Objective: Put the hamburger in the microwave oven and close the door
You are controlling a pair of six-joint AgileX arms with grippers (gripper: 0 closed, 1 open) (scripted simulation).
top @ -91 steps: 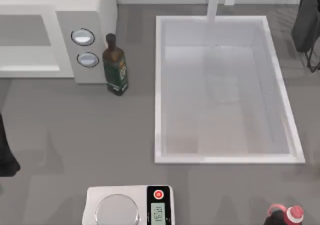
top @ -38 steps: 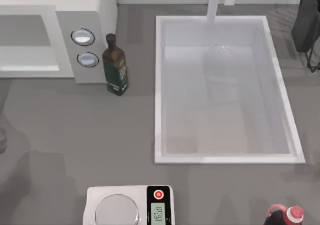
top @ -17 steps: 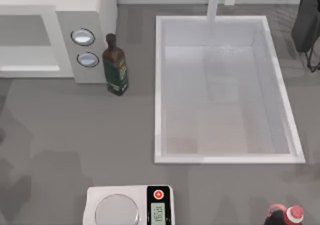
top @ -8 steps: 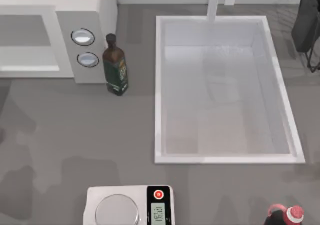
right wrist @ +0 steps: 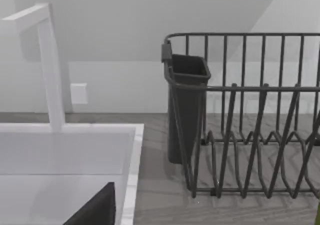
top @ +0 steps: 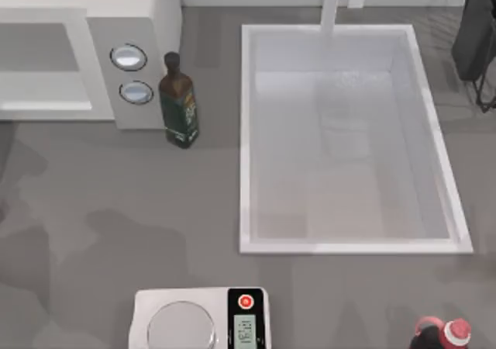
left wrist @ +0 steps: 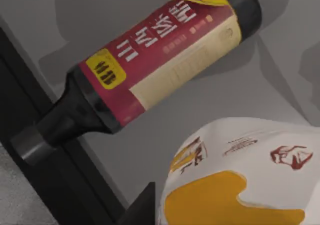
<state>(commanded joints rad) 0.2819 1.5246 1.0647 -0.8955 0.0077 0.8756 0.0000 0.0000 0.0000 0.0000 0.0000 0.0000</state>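
From above I see the microwave oven (top: 85, 54) at the grey tabletop's (top: 155, 202) far left, door (top: 39, 66) open, a dark green bottle (top: 179, 105) beside it, and a bare white sink (top: 349, 244).

My left wrist shows a red-labelled bottle (left wrist: 150, 65) lying flat by a white-and-yellow packet (left wrist: 240, 180); its claw's state I cannot tell.

My right wrist faces a dark dish rack (right wrist: 250, 125).

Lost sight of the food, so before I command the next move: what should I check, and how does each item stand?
1. Door open for loading: ok, looks open.
2. Hamburger located: cannot tell.
3. Green bottle clear of the door: ok, upright to the right of the microwave oven.
4. Left arm's load: cannot tell; its wrist view faces a red-labelled bottle and a white-yellow bag.
5. Right arm away from the oven: ok, its wrist view faces the dish rack.
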